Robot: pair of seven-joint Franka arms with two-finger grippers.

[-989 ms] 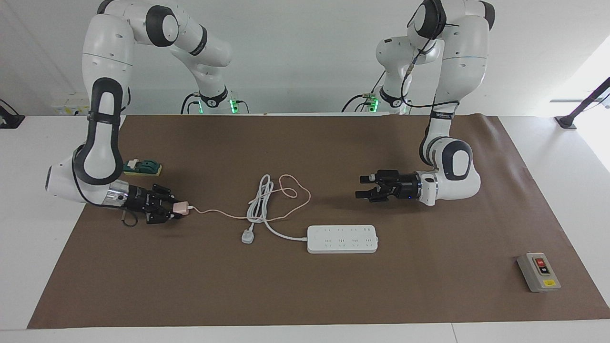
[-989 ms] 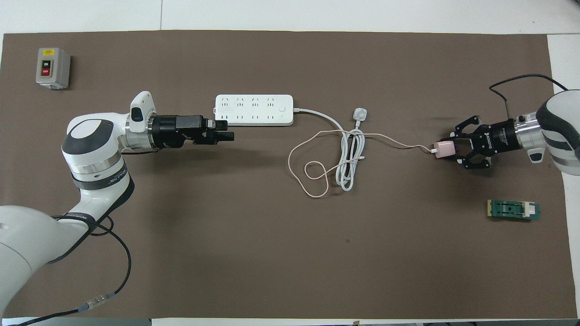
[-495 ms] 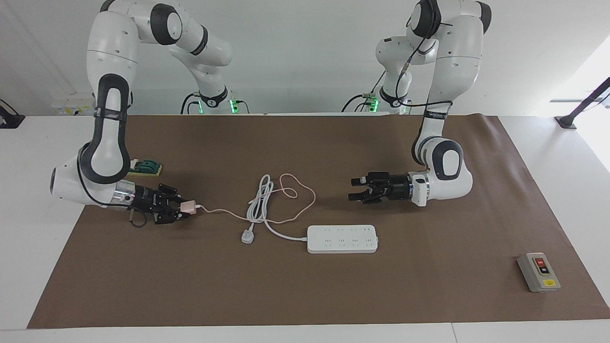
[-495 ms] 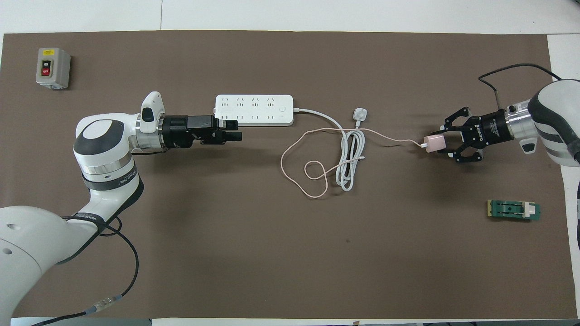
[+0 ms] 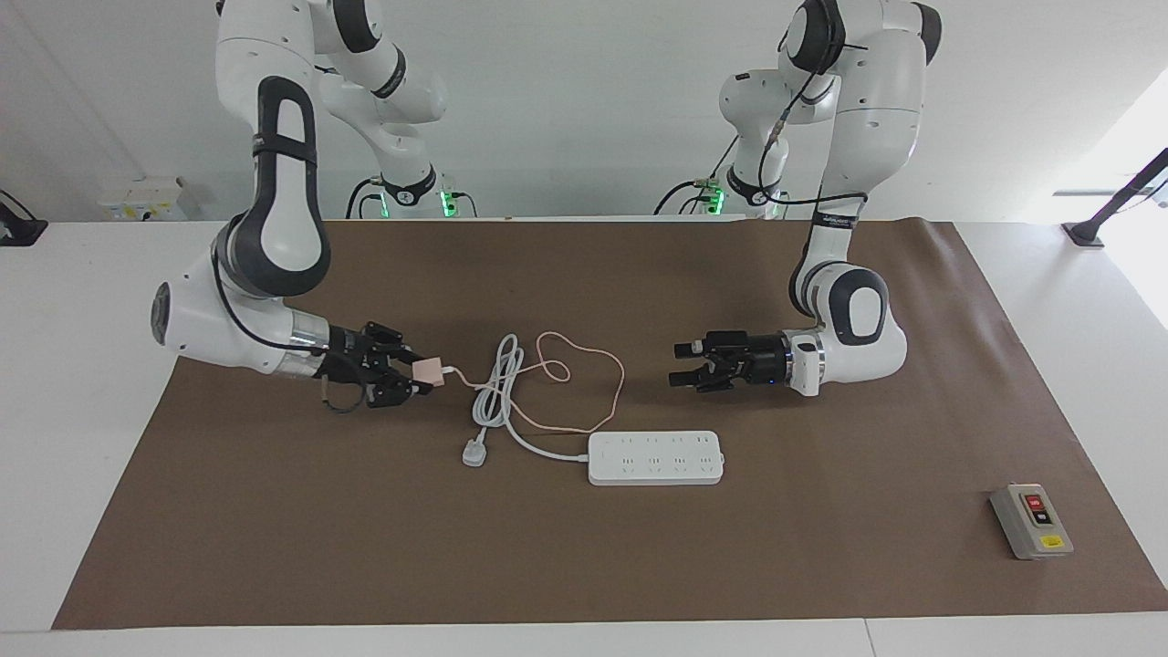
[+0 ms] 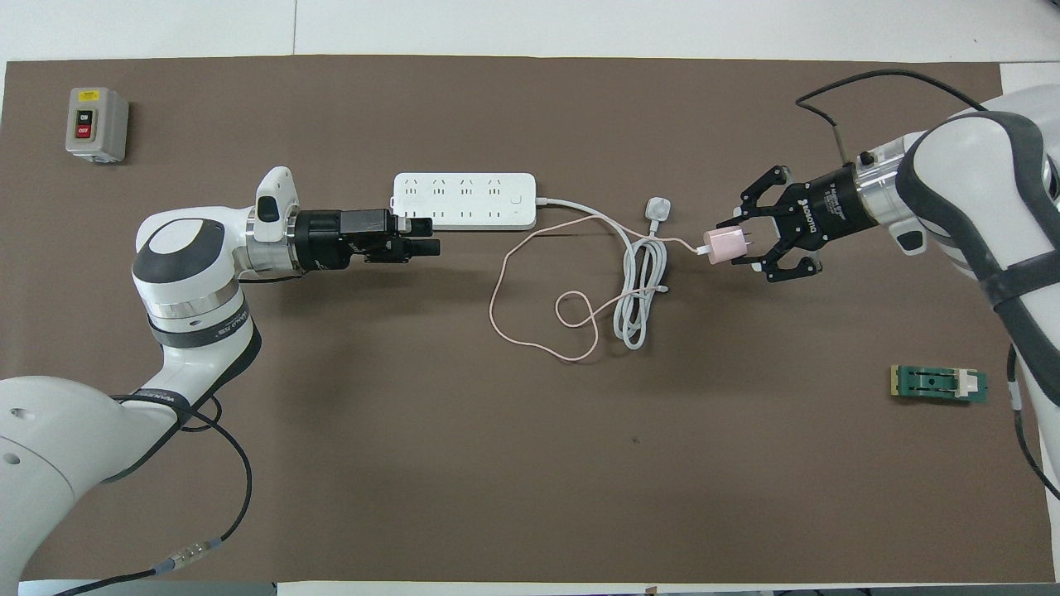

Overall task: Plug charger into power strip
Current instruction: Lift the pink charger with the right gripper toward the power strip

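My right claw, pinching the charger, has carried it closer to the power strip; my left claw waits, spread.

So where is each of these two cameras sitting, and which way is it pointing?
Facing view: high across the table, looking toward the robots; both whole arms show, right gripper holding the charger, left gripper over the mat by the power strip.
Overhead view: above the robots' end, looking steeply down; forearms and grippers show.
Shared: charger, power strip, both grippers, half a turn apart.
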